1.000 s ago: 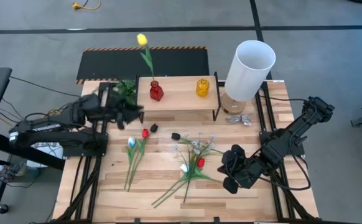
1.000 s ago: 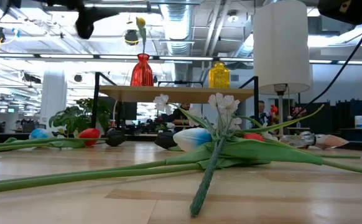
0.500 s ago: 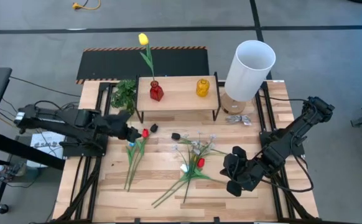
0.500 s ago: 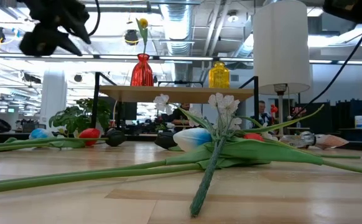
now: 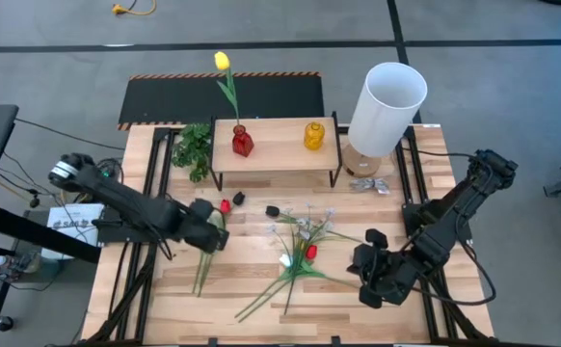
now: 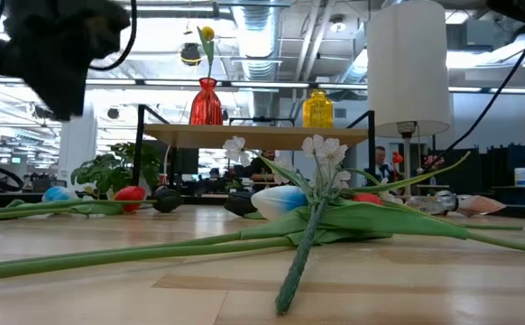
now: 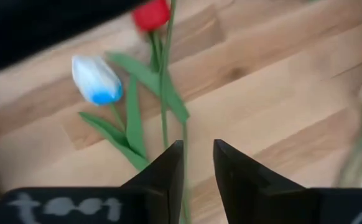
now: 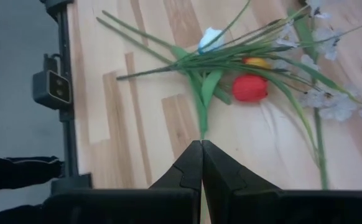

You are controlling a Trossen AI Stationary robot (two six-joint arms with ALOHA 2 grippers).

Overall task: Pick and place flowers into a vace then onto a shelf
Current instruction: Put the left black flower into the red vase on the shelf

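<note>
Two tulips, one red point(image 5: 226, 205) and one white and blue point(image 5: 203, 220), lie on the table's left half with their stems point(image 7: 163, 93) toward the near edge. My left gripper point(image 5: 213, 237) hangs over those stems, pointing down; its fingers point(image 7: 168, 168) stand a narrow gap apart and above the table point(image 6: 59, 63). More flowers point(image 5: 305, 246) lie in a loose bunch mid-table. My right gripper point(image 5: 361, 278) hovers shut at their right point(image 8: 201, 163). On the shelf point(image 5: 276, 157) stand a red vase point(image 5: 243, 143) with a yellow tulip point(image 5: 222, 62) and a yellow vase point(image 5: 314, 135).
A lamp with a tall white shade point(image 5: 388, 106) stands at the shelf's right end. A green leaf sprig point(image 5: 196, 145) lies at its left end. Two black tulip heads point(image 5: 239, 198) point(image 5: 273, 210) lie in front of the shelf. Bare wood shows along the near edge.
My left gripper has swung from beside the leaf sprig toward the near edge and the table's middle. It has sunk and tipped from nearly level to pointing down over the two tulips' stems. My right gripper has drifted slightly toward the near right. The flowers lie as before.
</note>
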